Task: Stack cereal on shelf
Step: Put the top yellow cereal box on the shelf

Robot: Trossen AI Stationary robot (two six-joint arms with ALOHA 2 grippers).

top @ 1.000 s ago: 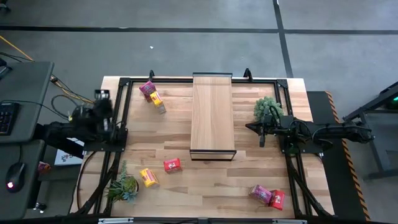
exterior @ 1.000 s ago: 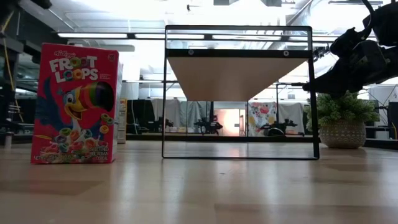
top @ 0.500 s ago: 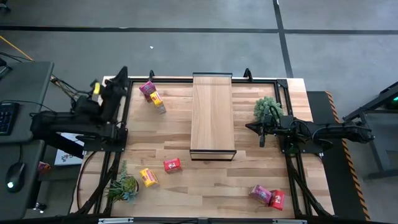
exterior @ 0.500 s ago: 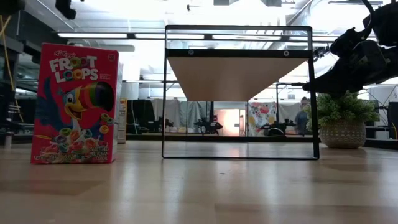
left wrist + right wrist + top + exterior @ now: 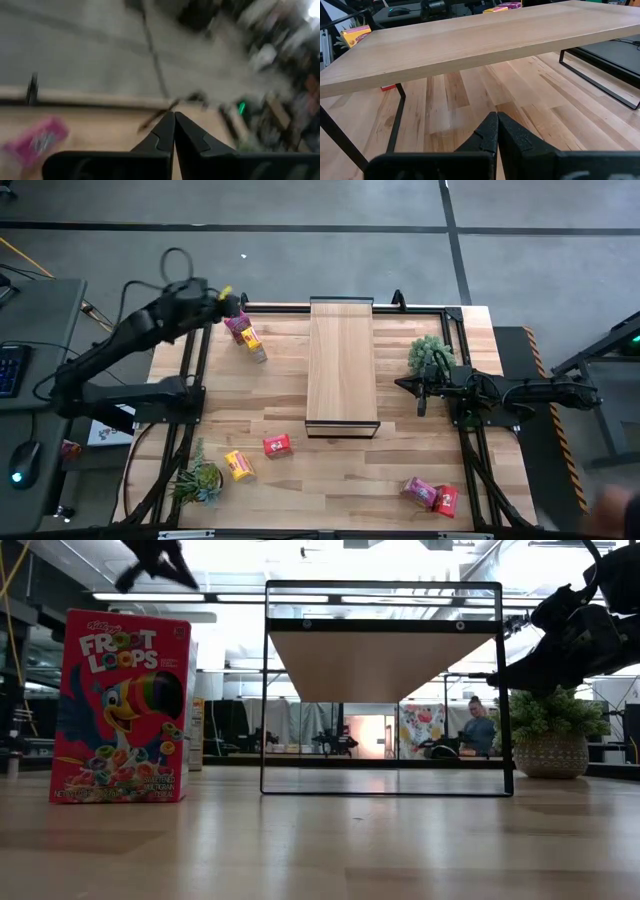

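The shelf (image 5: 342, 365) stands mid-table with nothing on its light wood top; it also shows in the low view (image 5: 385, 660) and the right wrist view (image 5: 485, 40). The cereal boxes lie in pairs on the tabletop: pink (image 5: 237, 322) and yellow (image 5: 253, 345) at the far left, red (image 5: 277, 445) and yellow (image 5: 238, 466) near the front, pink (image 5: 419, 490) and red (image 5: 445, 500) at the near right. My left gripper (image 5: 235, 305) is shut and raised just beside the far-left pink box (image 5: 35, 142). My right gripper (image 5: 403, 385) is shut, level, right of the shelf.
One potted plant (image 5: 431, 352) stands beside my right arm, another (image 5: 198, 480) at the near left corner. A dark frame (image 5: 195, 360) runs round the table's edges. In the low view a red box (image 5: 122, 705) stands upright left of the shelf, and a person (image 5: 478, 730) sits far behind.
My left arm has moved from its place at the table's left edge and swung toward the far edge, stretching out until its gripper is by the far-left pink box. The boxes and shelf have stayed put.
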